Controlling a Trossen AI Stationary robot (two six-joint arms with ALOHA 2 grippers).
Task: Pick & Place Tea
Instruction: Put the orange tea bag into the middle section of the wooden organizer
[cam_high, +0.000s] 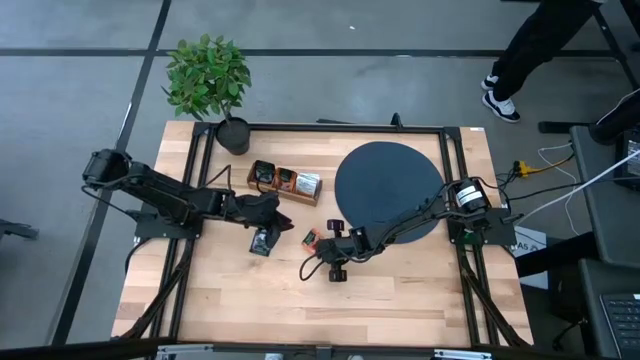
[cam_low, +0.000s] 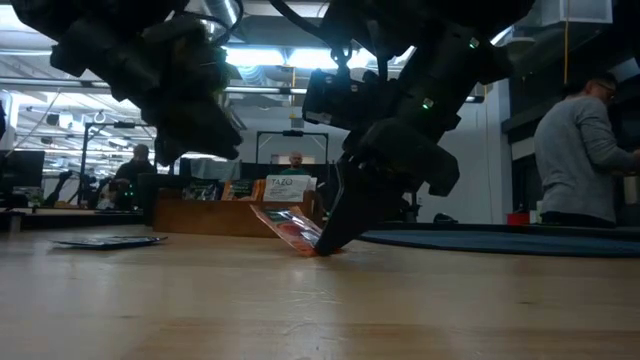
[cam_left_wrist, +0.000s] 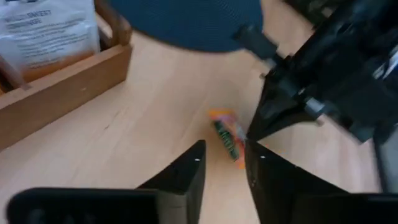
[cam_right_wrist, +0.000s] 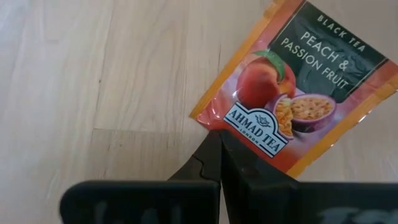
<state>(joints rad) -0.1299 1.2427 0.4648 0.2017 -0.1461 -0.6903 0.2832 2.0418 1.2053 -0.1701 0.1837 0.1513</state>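
A: High view first. Where are the arms?

B: The left gripper (cam_high: 268, 208) is over the middle of the table (cam_high: 400, 300), just in front of the wooden tray (cam_high: 285, 184). The right gripper (cam_high: 318, 243) reaches in from the other side, near the black disc (cam_high: 388, 185).

A: And the tea?

B: An orange sachet (cam_right_wrist: 298, 81) sits at the right gripper's tip. The right wrist view shows the fingers (cam_right_wrist: 208, 163) pressed together on its lower edge; it reads peach and passion fruit black tea. In the low view the sachet (cam_low: 290, 228) tilts, one edge pinched down at the wood.

A: Any others?

B: A dark sachet (cam_high: 261, 241) lies flat on the table just below the left gripper. More sachets (cam_high: 300, 184) stand in the tray.

A: Left fingers?

B: In the left wrist view they stand a narrow gap apart, holding nothing, with the orange sachet (cam_left_wrist: 227, 133) beyond them.

A: Anything else?

B: A potted plant (cam_high: 208, 78) at the far left corner, and a person (cam_low: 580, 150) in the room behind.
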